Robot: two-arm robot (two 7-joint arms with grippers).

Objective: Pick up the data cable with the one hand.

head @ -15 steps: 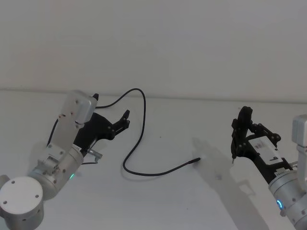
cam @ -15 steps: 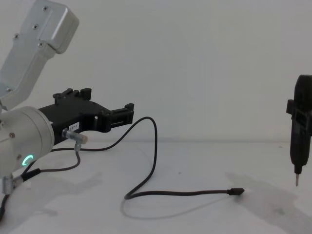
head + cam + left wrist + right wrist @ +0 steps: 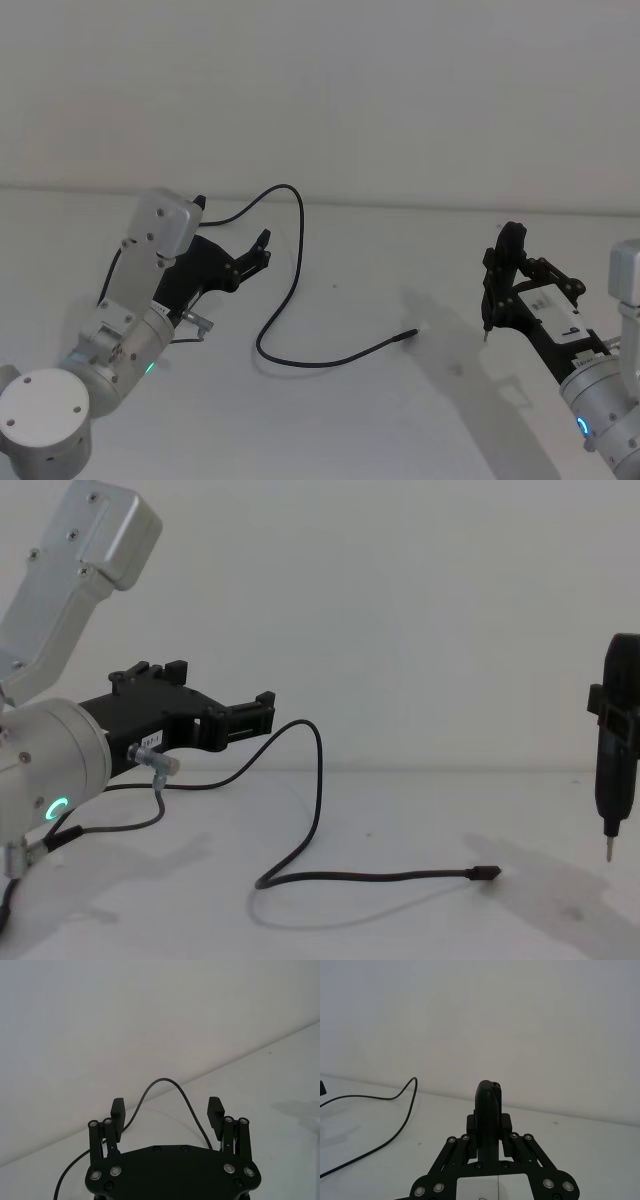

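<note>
Nothing has shifted in the last half second. My black plastic two-jaw left gripper (image 3: 262, 250) hangs over the white worktop's (image 3: 350, 430) back-left, fingers spread, empty. The long thin black data cable (image 3: 380, 877) lies mid-worktop, so the pick hasn't begun. By the right edge, the right gripper (image 3: 489, 1132) clamps a slim black metal-tipped tool (image 3: 489, 1100).

We see bright, soft, even light over the white tabletop (image 3: 420, 935) and the pale wall (image 3: 400, 600). The slim black tool with a pointed metal tip (image 3: 618, 750) throws a broad, faint grey shadow on the tabletop, toward the robot's left. The long thin black data cable (image 3: 321, 780) casts a thin pale shadow beside itself. A small green ring lamp (image 3: 57, 807) glows on the left arm.
</note>
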